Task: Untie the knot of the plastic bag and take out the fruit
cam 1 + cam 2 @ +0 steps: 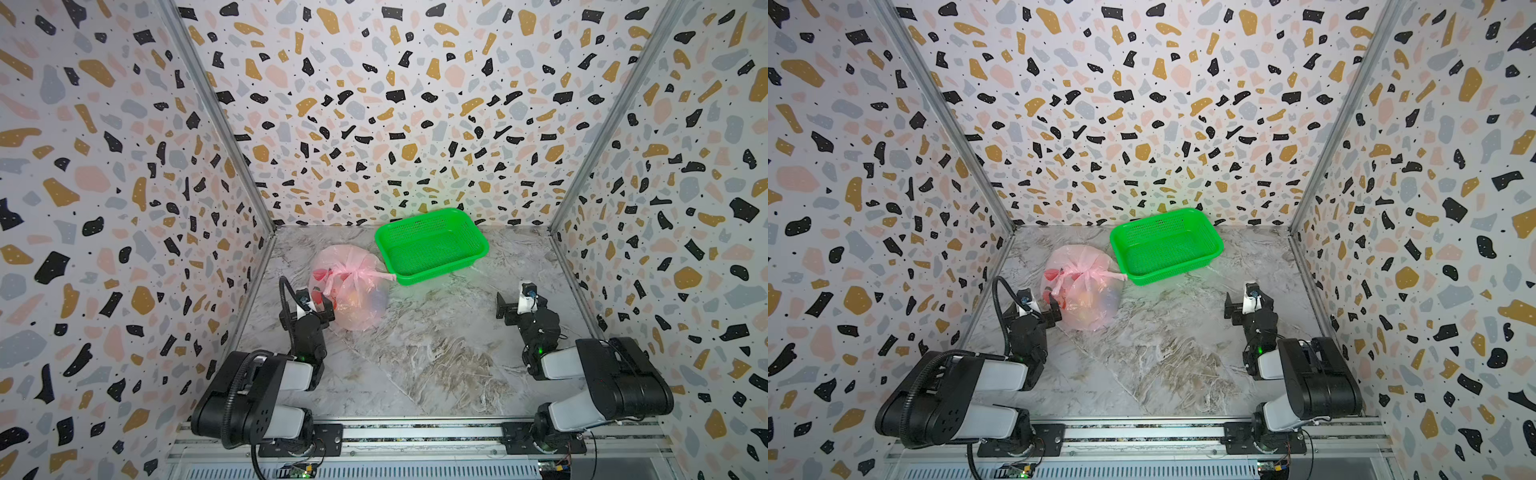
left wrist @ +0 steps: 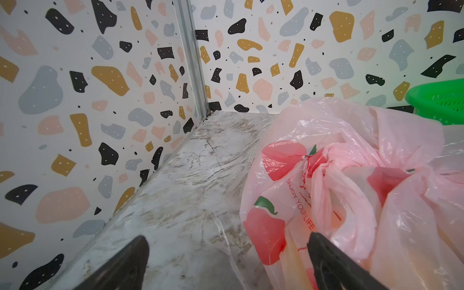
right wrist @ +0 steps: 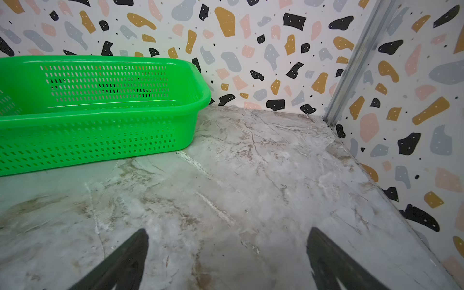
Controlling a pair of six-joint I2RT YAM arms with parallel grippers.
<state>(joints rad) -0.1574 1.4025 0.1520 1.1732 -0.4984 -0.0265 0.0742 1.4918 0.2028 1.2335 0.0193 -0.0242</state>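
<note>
Top views, plastic bag (image 1: pixel 353 291) (image 1: pixel 1088 293): sits tied on the marble table, just beside the left near corner of the green basket (image 1: pixel 444 268) (image 1: pixel 1175 270).
Top views, knot (image 1: pixel 355 272) (image 1: pixel 1090 274): bunched on top of the bag, with one twisted end reaching the basket's corner.
Top views, fruit (image 1: pixel 361 300) (image 1: pixel 1093 301): blurred orange and bluish shapes inside the plastic.
Top views, left gripper (image 1: pixel 309 305) (image 1: pixel 1034 309): at the bag's side, away from the basket.
Top views, right gripper (image 1: pixel 521 301) (image 1: pixel 1250 301): well apart from the basket, over bare table on its near right.
Left wrist, left gripper (image 2: pixel 227 241): jaws spread wide and holding nothing. One finger overlaps the bag (image 2: pixel 351 175); contact is unclear.
Right wrist, right gripper (image 3: pixel 227 233): jaws wide over the table (image 3: pixel 251 175), basket (image 3: pixel 100 140) ahead.
</note>
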